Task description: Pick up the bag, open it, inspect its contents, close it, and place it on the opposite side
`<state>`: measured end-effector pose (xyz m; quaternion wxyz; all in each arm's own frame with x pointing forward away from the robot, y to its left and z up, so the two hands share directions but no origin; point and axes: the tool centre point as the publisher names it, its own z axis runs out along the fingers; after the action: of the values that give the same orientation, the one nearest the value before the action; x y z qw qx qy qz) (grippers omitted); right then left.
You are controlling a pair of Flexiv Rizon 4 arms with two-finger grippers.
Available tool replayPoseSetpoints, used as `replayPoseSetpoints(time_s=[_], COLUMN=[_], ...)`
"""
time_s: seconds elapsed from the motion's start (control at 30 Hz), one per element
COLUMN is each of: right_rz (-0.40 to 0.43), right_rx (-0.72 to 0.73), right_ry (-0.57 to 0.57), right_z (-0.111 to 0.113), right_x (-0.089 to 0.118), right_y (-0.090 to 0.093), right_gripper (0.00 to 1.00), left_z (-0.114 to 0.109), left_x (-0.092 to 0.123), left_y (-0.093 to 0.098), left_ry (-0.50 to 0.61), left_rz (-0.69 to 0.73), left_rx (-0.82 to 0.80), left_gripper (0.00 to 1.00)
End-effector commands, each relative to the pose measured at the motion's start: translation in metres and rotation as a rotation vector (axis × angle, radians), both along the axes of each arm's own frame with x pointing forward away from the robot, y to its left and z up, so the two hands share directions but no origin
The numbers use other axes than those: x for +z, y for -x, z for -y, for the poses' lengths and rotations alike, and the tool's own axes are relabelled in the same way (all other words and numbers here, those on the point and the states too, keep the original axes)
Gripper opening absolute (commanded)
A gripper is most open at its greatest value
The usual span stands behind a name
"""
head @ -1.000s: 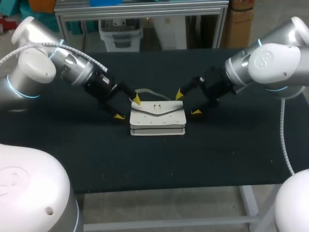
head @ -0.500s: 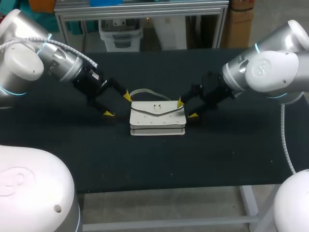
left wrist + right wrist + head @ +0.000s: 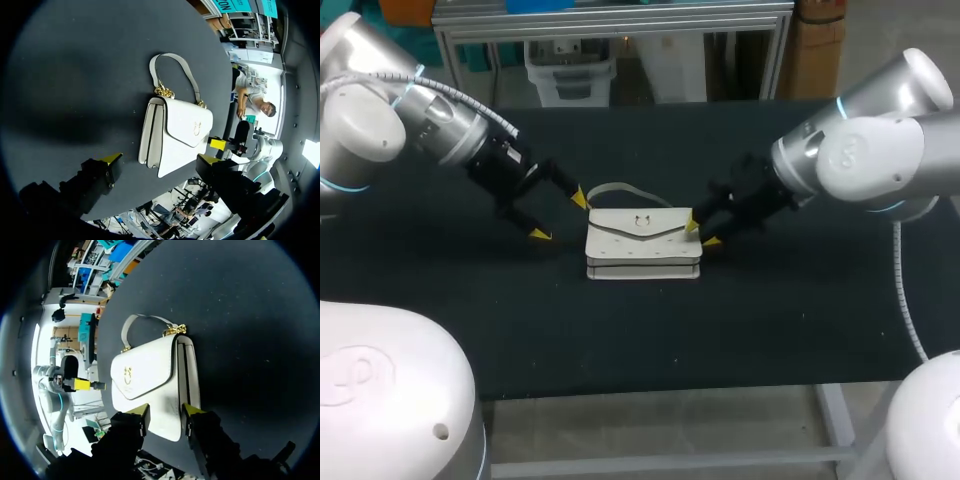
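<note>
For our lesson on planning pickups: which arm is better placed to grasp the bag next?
Right, probably. The right gripper is closing, right at the end of the bag; the left gripper is open, but stands apart from it.

Head view: bench [image 3: 620,330] overlooked from above, behind. Wrist views: held close, faced along left gripper [image 3: 160,159] and right gripper [image 3: 166,412]; bag [image 3: 643,245] ahead, shared from opposite ends.

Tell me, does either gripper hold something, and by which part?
The left gripper, open, holds nothing. The right gripper is at one end of the bag; whether it grips cannot be told.
</note>
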<state>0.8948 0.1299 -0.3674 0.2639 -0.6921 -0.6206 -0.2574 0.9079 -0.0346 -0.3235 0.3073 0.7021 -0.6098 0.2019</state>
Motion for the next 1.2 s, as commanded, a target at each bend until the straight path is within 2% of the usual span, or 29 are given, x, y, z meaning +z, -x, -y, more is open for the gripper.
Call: replayPoseSetpoints(time_s=[0.03,0.27,0.43,0.47,0.53,0.7,1.2], right_rz=[-0.001,0.002,0.012,0.012,0.013,0.037,0.139], right_rx=[-0.003,-0.003,-0.003,-0.002,0.002,0.024,0.002], right_ry=[-0.001,-0.007,-0.013,-0.014,-0.018,-0.018,0.050], right_z=[-0.003,-0.004,-0.007,-0.009,-0.011,-0.013,0.036], right_x=[-0.006,-0.010,-0.009,-0.011,-0.012,-0.014,-0.001], right_y=[-0.003,-0.003,-0.008,-0.009,-0.011,-0.014,-0.030], right_gripper=[0.40,0.40,0.36,0.31,0.00,0.00,0.00], left_z=[0.000,0.000,-0.001,-0.001,-0.002,-0.009,-0.043], left_x=[0.000,-0.003,-0.003,-0.003,-0.003,-0.003,0.012], left_y=[-0.002,-0.004,-0.006,-0.006,-0.007,-0.010,-0.019], left_ry=[-0.003,-0.006,-0.009,-0.010,-0.015,-0.041,-0.214], left_rz=[-0.006,-0.015,-0.017,-0.017,-0.017,-0.003,0.071], left_rx=[-0.001,-0.003,-0.005,-0.005,-0.006,-0.047,-0.079], left_gripper=[1.00,1.00,1.00,1.00,1.00,1.00,1.00])
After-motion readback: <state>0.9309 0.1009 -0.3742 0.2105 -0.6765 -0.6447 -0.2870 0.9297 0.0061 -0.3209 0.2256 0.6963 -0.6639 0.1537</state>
